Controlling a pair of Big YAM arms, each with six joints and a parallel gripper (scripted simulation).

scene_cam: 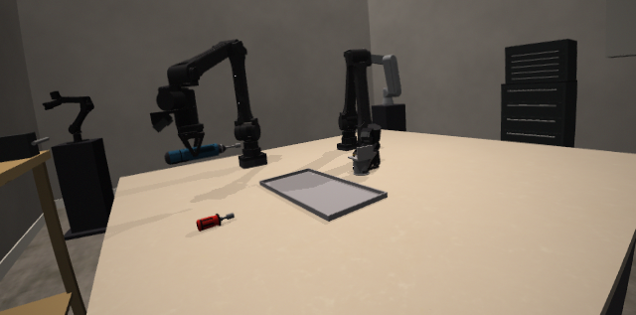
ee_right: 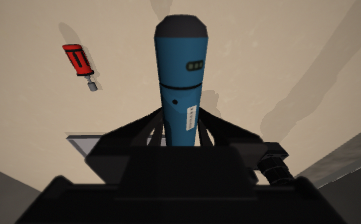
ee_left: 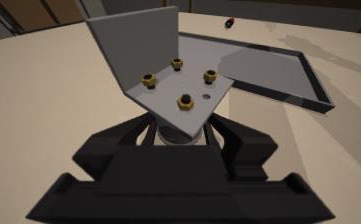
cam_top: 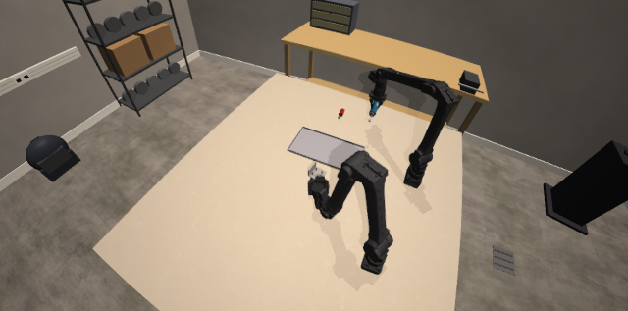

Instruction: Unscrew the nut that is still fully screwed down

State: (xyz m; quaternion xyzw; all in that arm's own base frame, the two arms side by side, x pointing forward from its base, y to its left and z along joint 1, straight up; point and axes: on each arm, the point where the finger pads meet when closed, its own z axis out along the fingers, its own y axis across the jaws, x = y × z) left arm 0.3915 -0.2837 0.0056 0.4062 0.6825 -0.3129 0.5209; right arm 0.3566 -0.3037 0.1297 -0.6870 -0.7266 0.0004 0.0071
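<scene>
The joint module (ee_left: 180, 134) stands upright under the grey L-shaped bracket (ee_left: 140, 50) (cam_top: 314, 170) (scene_cam: 365, 153). In the left wrist view, the nearest brass nut (ee_left: 185, 105) sits down against the bracket with its stud tip standing above it; three others sit raised. An empty hole (ee_left: 206, 96) lies beside it. My left gripper (ee_left: 180, 112) is shut on the module's round body, below the bracket. My right gripper (ee_right: 180, 111) (scene_cam: 195, 152) is shut on the blue nut driver (ee_right: 182, 62) (scene_cam: 181, 154) (cam_top: 375, 107), held roughly level above the table, away from the module.
A shallow grey tray (cam_top: 321, 146) (scene_cam: 323, 191) (ee_left: 271, 70) lies between the module and a red-handled tool (cam_top: 341, 112) (scene_cam: 209, 222) (ee_right: 78, 60) (ee_left: 229, 22). The tray's near edge is close to the bracket. The left arm's raised elbow (cam_top: 365, 164) stands beside the tray.
</scene>
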